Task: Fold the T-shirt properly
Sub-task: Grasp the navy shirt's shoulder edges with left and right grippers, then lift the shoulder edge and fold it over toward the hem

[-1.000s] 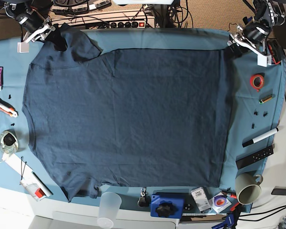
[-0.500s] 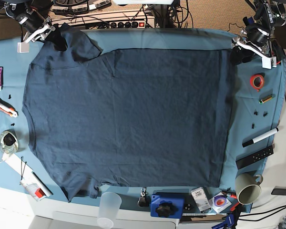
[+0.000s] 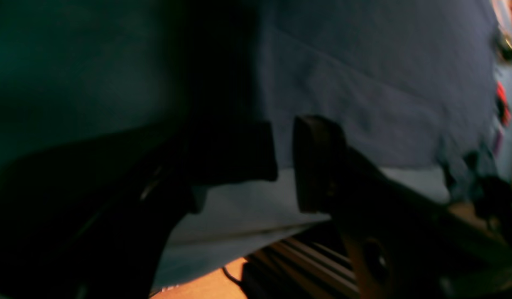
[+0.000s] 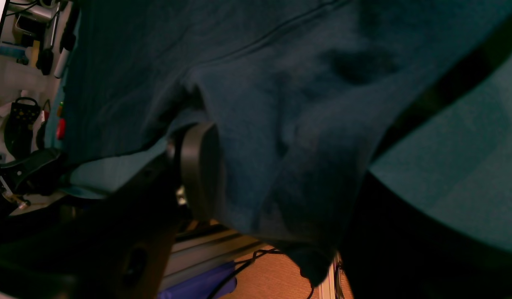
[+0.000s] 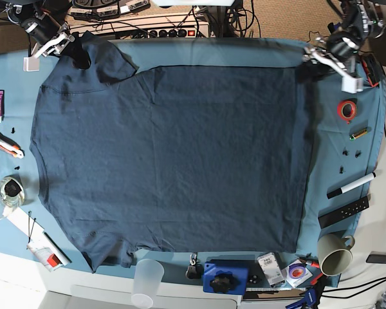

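On the table cloth, T-shirt is lying unfolded, right gripper open around its sleeve, left gripper hovering, jaws apart.

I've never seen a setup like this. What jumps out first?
A big dark navy T-shirt lies spread flat over nearly the whole teal table cloth. At its far corners sit two grippers: the right gripper is open around a sleeve, while the left gripper hovers by the hem corner.
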Action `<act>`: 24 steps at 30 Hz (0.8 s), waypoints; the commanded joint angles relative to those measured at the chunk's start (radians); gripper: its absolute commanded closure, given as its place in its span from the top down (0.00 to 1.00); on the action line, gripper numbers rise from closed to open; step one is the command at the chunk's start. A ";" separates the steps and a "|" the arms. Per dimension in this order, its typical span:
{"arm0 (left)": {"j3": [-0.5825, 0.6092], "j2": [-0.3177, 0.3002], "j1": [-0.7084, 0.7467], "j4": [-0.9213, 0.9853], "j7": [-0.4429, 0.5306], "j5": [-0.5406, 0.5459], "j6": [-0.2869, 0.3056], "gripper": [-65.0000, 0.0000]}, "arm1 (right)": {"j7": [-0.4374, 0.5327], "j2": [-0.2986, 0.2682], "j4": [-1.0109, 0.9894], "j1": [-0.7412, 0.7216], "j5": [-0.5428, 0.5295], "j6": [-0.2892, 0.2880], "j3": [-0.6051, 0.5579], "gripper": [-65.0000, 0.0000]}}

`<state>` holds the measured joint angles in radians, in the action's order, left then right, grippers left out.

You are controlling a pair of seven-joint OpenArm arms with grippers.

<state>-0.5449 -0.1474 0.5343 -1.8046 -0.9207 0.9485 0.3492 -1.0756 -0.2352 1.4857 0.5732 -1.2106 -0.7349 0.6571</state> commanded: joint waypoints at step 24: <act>0.065 -0.002 0.011 -0.005 0.155 -0.206 -0.166 0.06 | -0.027 0.002 -0.013 0.021 0.134 0.037 -0.016 0.04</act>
<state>-0.4793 -0.1448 0.5320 -1.8088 -0.7227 0.7708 0.2001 -1.0237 -0.2317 1.4780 0.5766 -1.1721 -0.7227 0.6491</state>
